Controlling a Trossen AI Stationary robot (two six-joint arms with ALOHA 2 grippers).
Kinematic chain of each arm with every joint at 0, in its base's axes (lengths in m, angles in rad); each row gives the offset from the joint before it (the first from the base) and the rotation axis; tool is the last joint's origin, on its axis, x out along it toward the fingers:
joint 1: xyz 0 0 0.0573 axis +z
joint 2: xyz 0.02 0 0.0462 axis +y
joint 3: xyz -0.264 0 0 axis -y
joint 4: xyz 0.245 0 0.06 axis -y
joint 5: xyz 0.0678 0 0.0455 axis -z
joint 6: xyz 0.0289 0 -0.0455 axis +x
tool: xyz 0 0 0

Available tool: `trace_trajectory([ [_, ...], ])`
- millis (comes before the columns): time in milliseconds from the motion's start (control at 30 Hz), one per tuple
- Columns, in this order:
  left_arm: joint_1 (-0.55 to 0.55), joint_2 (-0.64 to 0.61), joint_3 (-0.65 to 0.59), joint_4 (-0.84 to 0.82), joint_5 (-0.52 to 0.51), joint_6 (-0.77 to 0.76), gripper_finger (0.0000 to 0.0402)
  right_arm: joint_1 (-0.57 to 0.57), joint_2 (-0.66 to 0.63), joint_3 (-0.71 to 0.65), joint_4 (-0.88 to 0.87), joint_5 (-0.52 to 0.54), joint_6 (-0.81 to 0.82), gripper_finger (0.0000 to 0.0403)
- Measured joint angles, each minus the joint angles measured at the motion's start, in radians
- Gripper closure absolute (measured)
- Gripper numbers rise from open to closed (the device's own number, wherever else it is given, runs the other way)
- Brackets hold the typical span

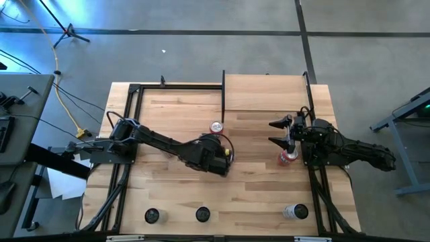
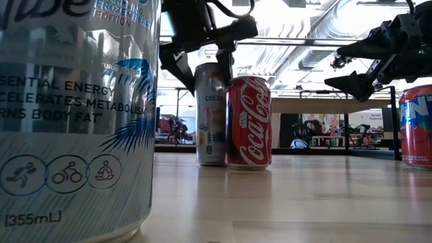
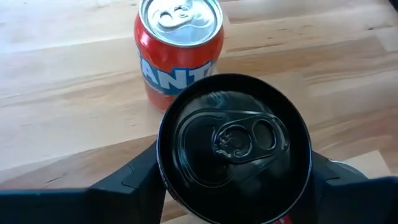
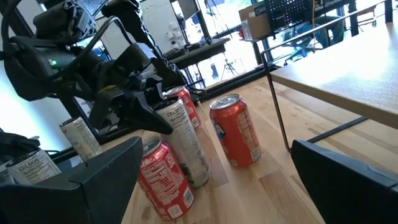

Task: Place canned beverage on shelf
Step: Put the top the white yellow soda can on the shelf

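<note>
High view: left gripper (image 1: 216, 156) at centre frame, shelf (image 1: 265, 93) top centre-right, right gripper (image 1: 280, 132) just below it, spread wide.
Low view: Coke can (image 2: 248, 123) at centre, touching a slim can (image 2: 210, 115).
Left wrist: fingers (image 3: 130, 186) clenched on a black-topped can (image 3: 234, 148); Fanta can (image 3: 178, 50) behind.
Right wrist: orange can (image 4: 235, 130) mid-frame.

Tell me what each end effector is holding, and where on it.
Left end effector: the black-lidded Celsius can, gripped on its upper sides. Right end effector: open, holding nothing.
</note>
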Motion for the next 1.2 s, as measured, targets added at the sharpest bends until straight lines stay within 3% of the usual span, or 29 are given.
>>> trace_trajectory([
  [300, -0.008, -0.003, 0.068, -0.096, 0.039, 0.005, 0.0187, 0.000, 0.000, 0.000, 0.000, 0.000, 0.000, 0.0004],
  [533, -0.007, -0.004, 0.203, -0.226, 0.025, 0.084, 0.0187, 0.000, 0.000, 0.000, 0.000, 0.000, 0.000, 0.0004],
  [933, 0.042, -0.006, 0.511, -0.326, 0.016, 0.418, 0.0188, 0.000, 0.000, 0.000, 0.000, 0.000, 0.000, 0.0004],
  [1200, 0.148, -0.007, 0.563, -0.202, 0.035, 0.727, 0.0188, 0.000, 0.000, 0.000, 0.000, 0.000, 0.000, 0.0004],
])
